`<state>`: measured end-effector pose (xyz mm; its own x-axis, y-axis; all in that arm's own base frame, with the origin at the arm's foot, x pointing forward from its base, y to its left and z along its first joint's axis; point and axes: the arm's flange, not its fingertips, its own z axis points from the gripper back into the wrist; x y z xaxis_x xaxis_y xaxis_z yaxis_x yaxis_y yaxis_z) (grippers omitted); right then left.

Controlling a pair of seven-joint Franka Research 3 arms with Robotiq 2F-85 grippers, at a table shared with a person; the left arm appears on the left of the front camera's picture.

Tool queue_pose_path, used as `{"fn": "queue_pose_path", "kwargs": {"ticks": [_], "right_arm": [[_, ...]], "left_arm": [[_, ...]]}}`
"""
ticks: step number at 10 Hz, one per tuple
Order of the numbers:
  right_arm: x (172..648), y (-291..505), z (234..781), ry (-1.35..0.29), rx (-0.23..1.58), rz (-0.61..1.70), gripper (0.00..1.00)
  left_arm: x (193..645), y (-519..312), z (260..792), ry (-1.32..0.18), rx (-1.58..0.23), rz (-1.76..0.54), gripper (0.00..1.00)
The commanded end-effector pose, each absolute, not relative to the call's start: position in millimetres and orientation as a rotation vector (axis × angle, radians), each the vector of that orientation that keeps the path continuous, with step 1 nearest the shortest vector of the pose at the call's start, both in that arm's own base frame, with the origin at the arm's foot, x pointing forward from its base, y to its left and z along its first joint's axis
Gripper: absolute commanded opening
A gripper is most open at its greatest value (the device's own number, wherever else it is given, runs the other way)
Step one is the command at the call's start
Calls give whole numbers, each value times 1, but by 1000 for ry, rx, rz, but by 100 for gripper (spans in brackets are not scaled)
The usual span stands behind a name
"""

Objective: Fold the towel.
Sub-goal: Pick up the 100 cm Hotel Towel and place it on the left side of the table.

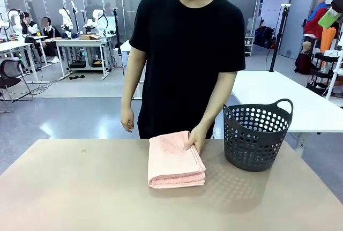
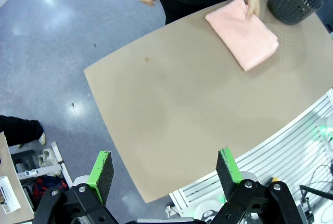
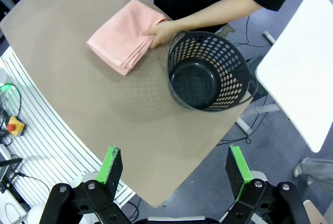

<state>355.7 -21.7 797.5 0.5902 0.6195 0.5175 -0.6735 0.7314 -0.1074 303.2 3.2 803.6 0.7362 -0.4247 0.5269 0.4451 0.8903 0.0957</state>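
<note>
On the counter [image 1: 80, 188], near its far edge and just left of the dark perforated basket [image 1: 256, 134], the pink towel [image 1: 174, 161] is seen lying as a compact stack of several layers, folded edge toward the robot. The person's hand [image 1: 196, 139] is rested on the towel's far right corner, judged to be pressing the layers flat so the stack does not spring open. The person's other hand [image 1: 127, 119] is hung free at the side. The basket is stood upright and empty, probably kept close as a container for the towel.

The left gripper [image 2: 165, 174] is held high above the counter's near side, fingers spread wide, nothing between them. The right gripper [image 3: 176, 169] is likewise held high, fingers spread, empty. Folding is judged essentially complete.
</note>
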Motion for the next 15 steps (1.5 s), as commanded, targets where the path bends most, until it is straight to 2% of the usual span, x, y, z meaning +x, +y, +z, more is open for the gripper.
{"fn": "queue_pose_path", "kwargs": {"ticks": [1, 13, 14, 15], "right_arm": [[357, -21, 799, -566, 112, 740, 100], [357, -21, 799, -566, 112, 740, 100], [357, -21, 799, -566, 112, 740, 100], [357, -21, 799, -566, 112, 740, 100]], "left_arm": [[303, 3, 804, -570, -38, -478, 100], [303, 3, 804, -569, -38, -478, 100], [311, -3, 786, -578, -30, -466, 100], [321, -13, 755, -574, -134, -450, 100]]}}
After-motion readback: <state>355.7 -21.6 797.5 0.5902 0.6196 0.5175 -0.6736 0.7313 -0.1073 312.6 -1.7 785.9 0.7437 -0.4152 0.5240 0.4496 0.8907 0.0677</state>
